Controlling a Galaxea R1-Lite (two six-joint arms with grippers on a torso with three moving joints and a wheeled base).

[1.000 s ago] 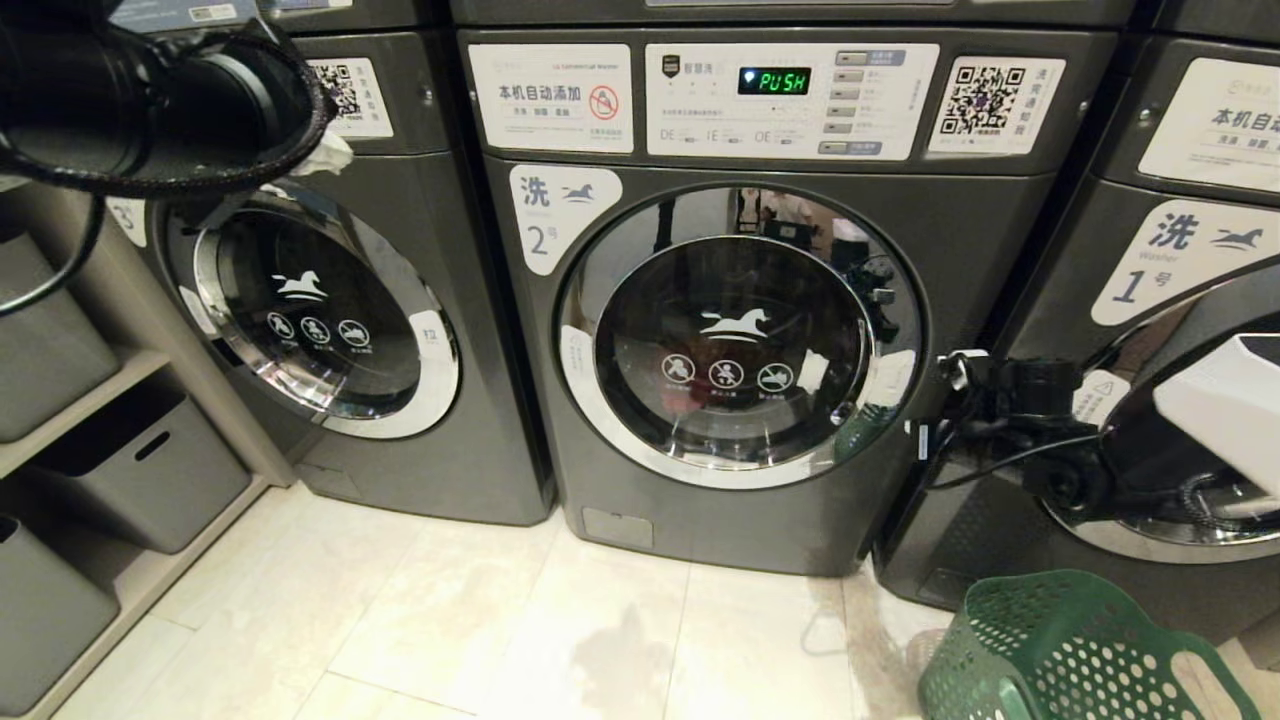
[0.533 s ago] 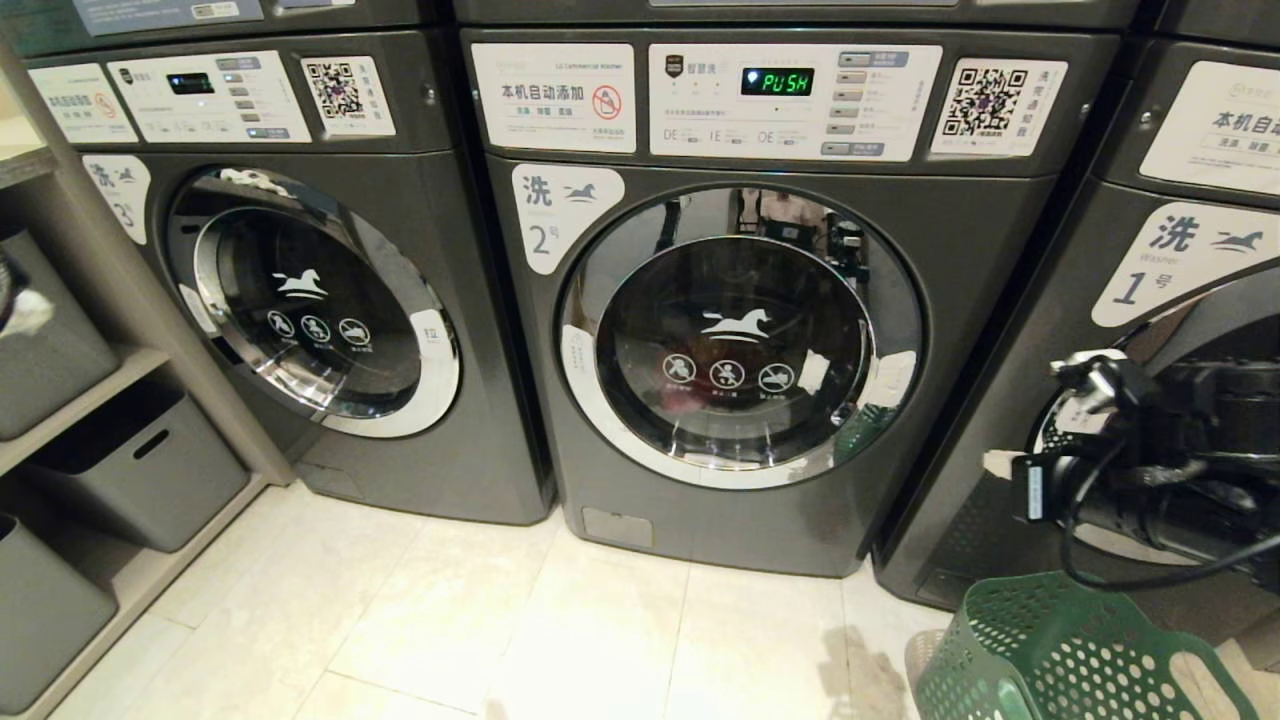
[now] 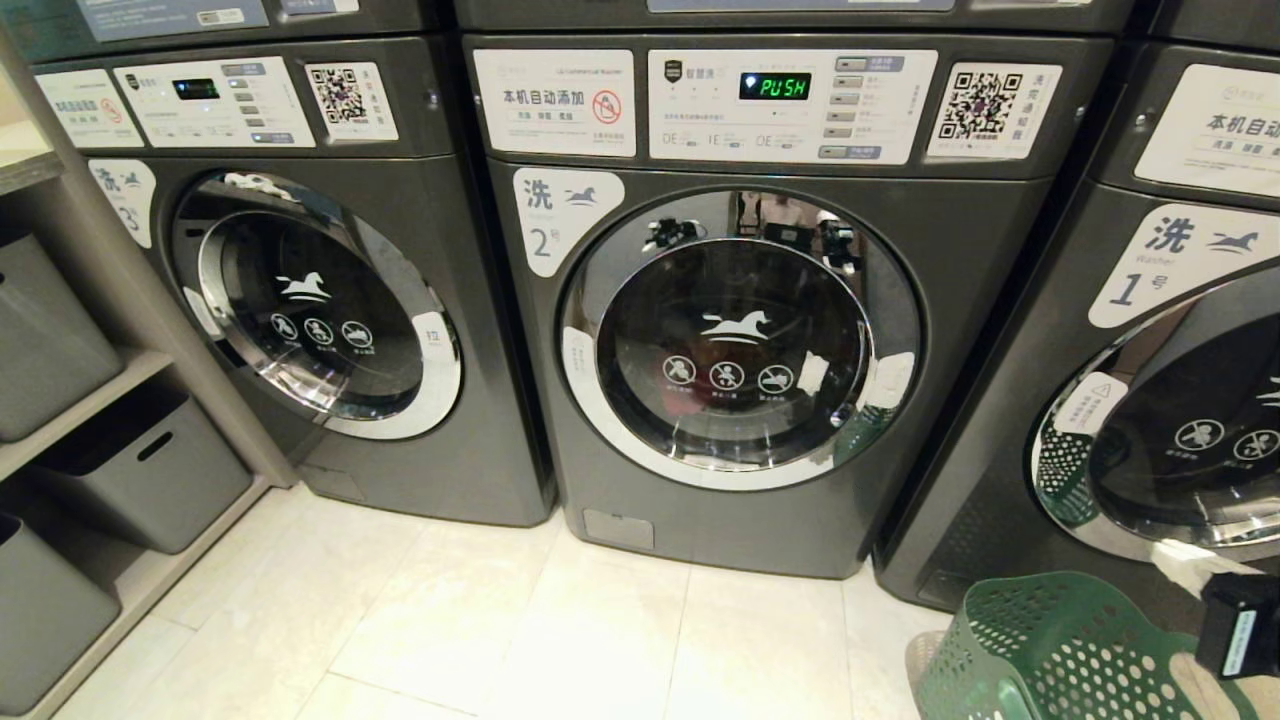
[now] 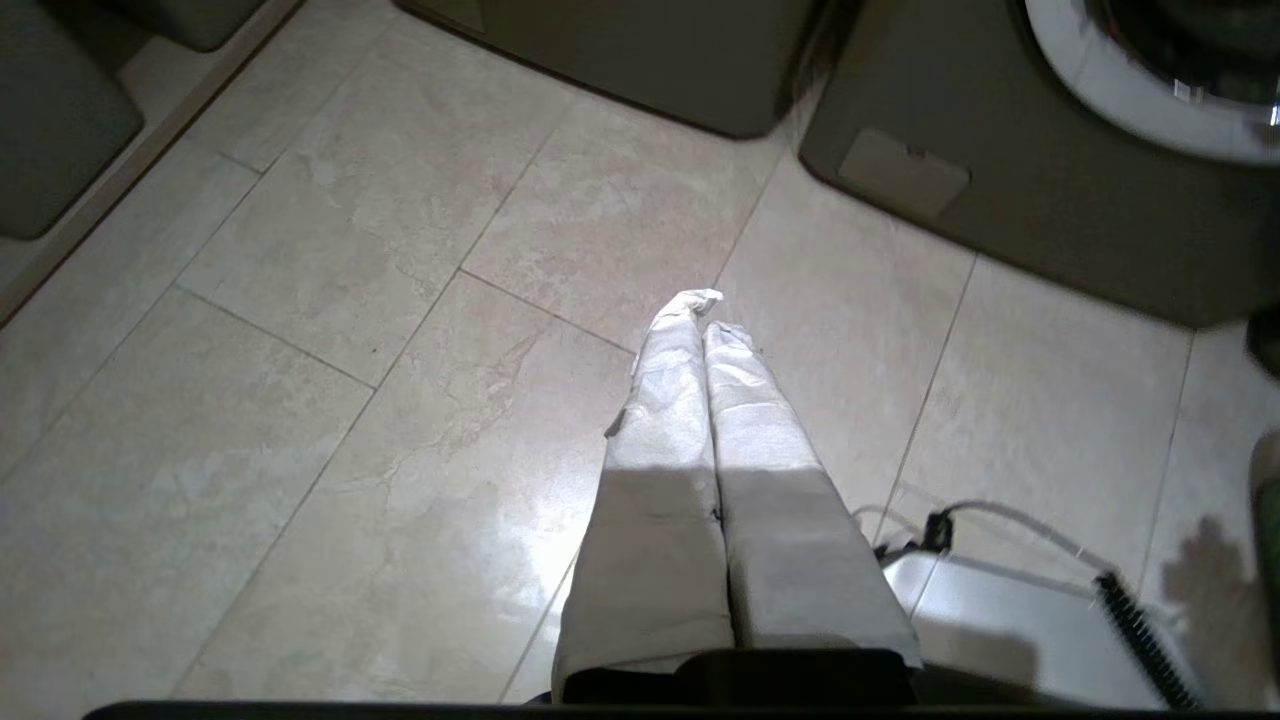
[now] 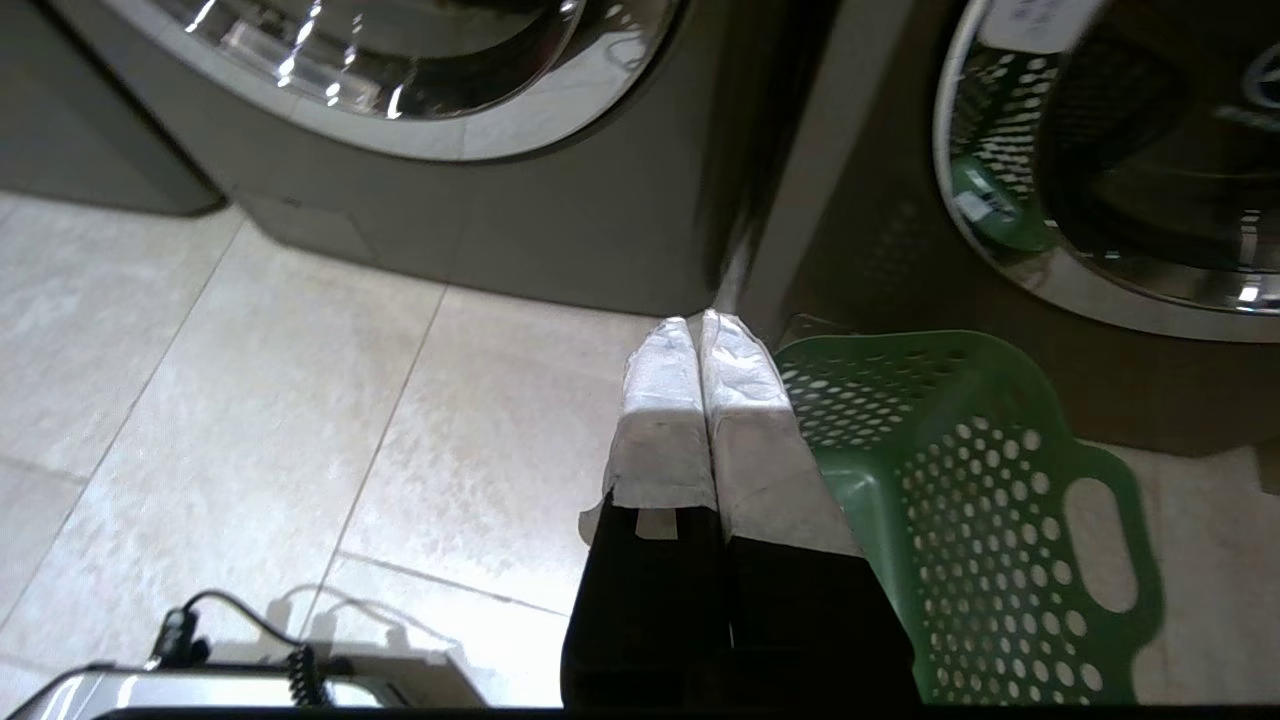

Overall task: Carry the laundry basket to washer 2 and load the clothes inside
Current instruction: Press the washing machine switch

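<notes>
My left gripper (image 4: 700,310) hangs over bare floor tiles, jaws clenched on nothing. Centre frame, washer 2 (image 3: 740,330) has its door closed. Lower right, the laundry basket (image 3: 1060,650) sits on the floor beside my right gripper (image 5: 697,325), also clenched empty. I judge loading finished; next I'd start the wash.

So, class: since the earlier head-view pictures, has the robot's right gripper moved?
Yes. The right gripper has moved from in front of washer 1's door to the lower right corner, just above the laundry basket.
</notes>
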